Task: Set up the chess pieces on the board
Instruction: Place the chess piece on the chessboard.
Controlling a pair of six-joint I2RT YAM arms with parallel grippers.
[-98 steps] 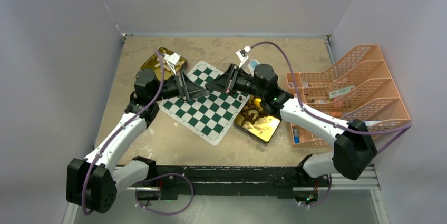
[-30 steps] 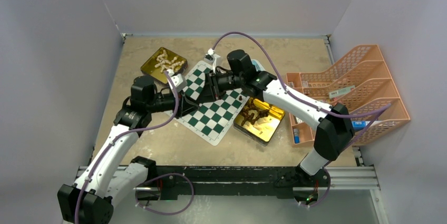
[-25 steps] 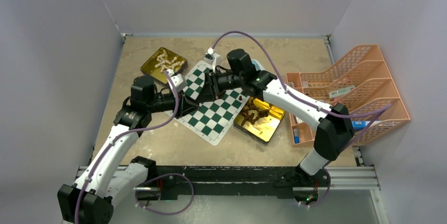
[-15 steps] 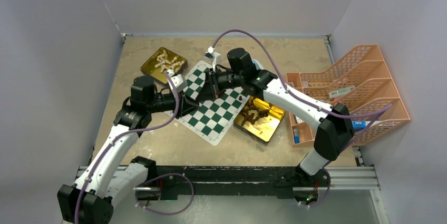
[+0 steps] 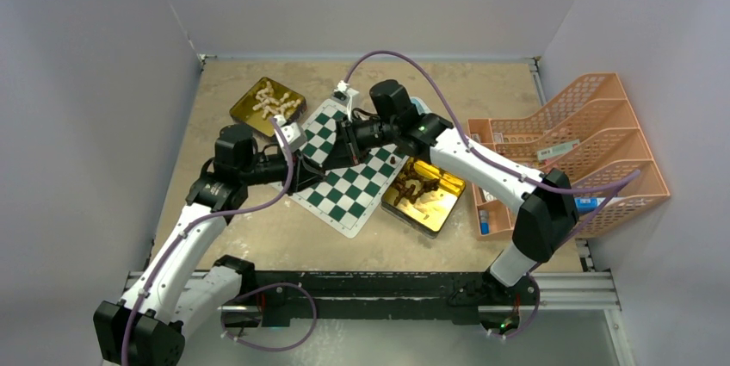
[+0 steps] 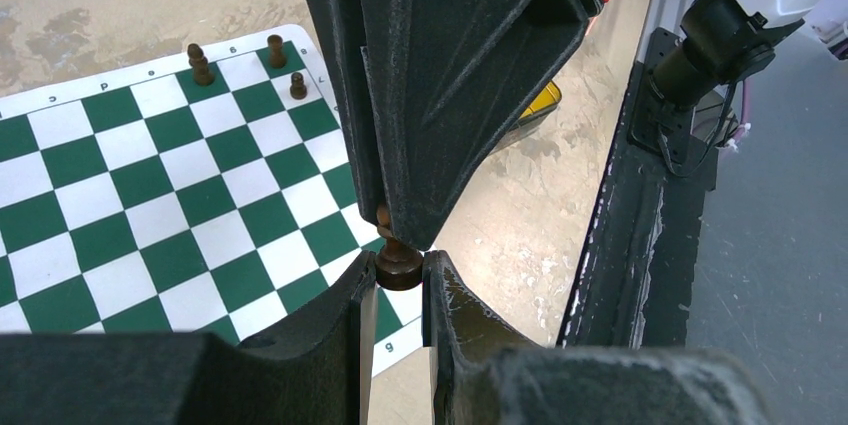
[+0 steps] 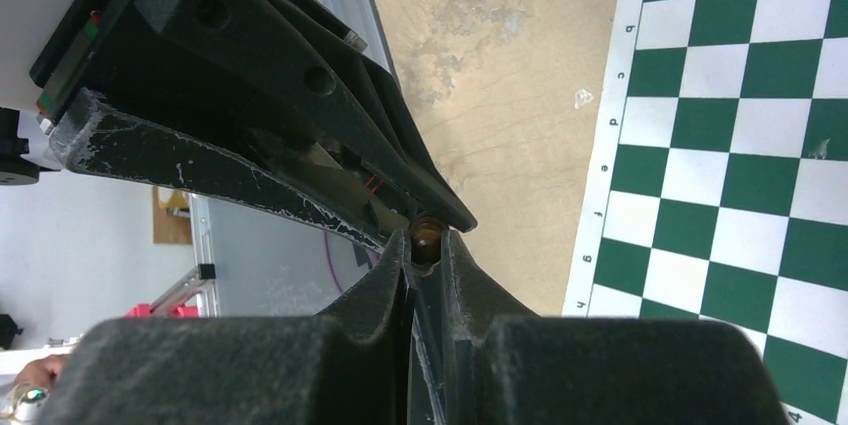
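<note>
So the right hand (image 7: 427,242) just pinched shut on the top of the brown piece (image 6: 398,261), which the left hand (image 6: 398,271) has clamped narrow round its base. It's a mid-air handover over the board's (image 5: 344,187) 9 o'clock side, so I'd guess placing comes next. Can't tell which piece it is (fingers cover most of it), the top view hides it completely, and only three other pieces (image 6: 275,50) show on the board.

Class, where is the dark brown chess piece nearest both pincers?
Left wrist view, centre: the brown piece is pinched between the left pincer and the right pincer, above the edge of the board.
</note>
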